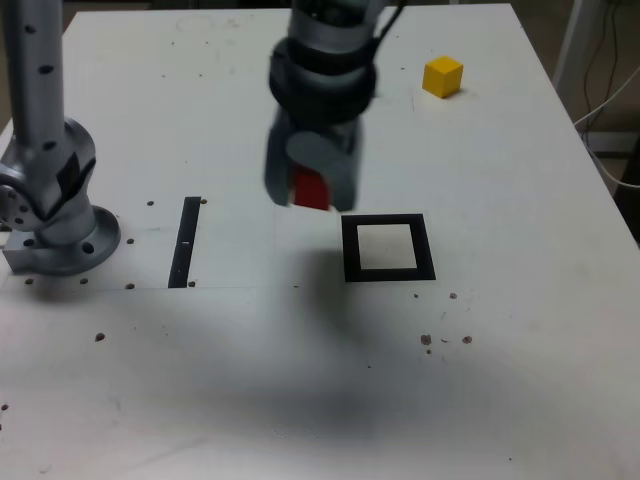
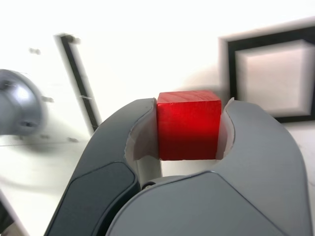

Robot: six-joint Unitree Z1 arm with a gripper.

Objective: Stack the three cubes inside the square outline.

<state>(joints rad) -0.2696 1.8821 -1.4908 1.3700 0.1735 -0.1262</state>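
Observation:
My gripper point(image 1: 312, 192) is shut on the red cube point(image 1: 311, 188), which hangs above the table just to the exterior view's left of the square outline point(image 1: 388, 248). The wrist view shows the red cube point(image 2: 188, 124) clamped between both grey fingers point(image 2: 123, 142), with the square outline point(image 2: 272, 73) off to one side and nothing inside it. The yellow cube point(image 1: 442, 76) rests alone at the far right of the table in the exterior view. No green cube shows in either view.
A thin black strip point(image 1: 186, 241) lies on the table to the exterior view's left of the gripper. The arm's grey base point(image 1: 58, 215) stands at the left edge. Small dark specks dot the white tabletop point(image 1: 300, 400).

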